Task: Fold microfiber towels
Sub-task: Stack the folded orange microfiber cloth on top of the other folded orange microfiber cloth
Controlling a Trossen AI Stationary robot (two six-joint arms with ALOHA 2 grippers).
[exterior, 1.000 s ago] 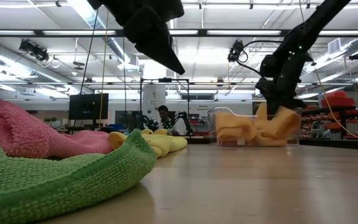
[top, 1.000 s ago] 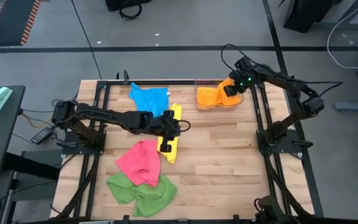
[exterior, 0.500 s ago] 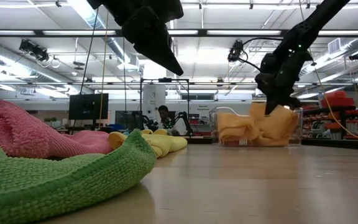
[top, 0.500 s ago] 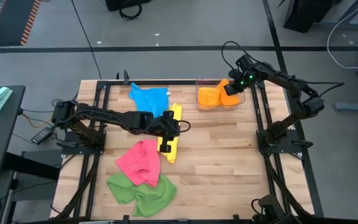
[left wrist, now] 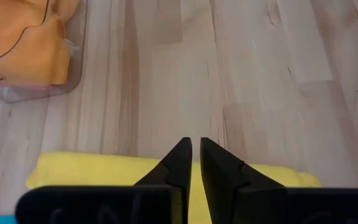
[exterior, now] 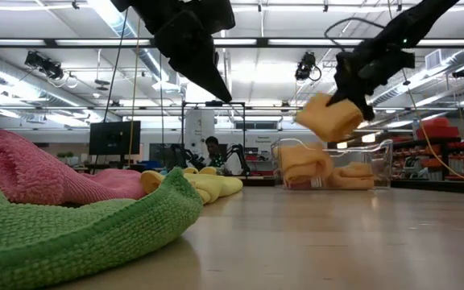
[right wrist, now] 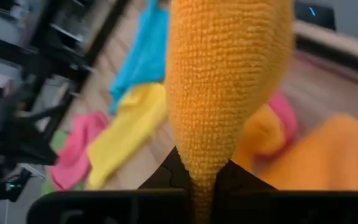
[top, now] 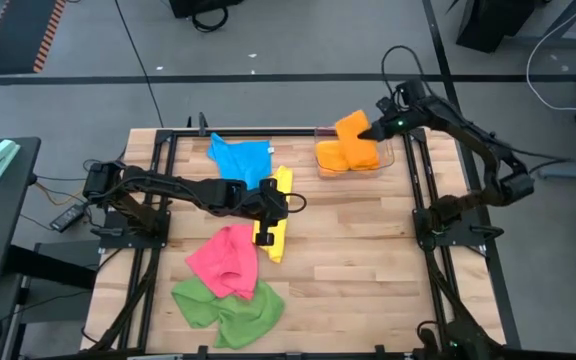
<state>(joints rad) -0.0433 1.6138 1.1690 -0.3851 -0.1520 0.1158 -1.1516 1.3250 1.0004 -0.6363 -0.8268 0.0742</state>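
Right claw (top: 370,131), upper right of the high view, clamped on an orange towel (top: 352,129) lifted above the clear bin (exterior: 381,165). Could slip loose or drag the other orange cloth out. Left claw (top: 268,213) nearly closed, empty, poised over the yellow towel (top: 274,235) mid-frame, arm stretched across.
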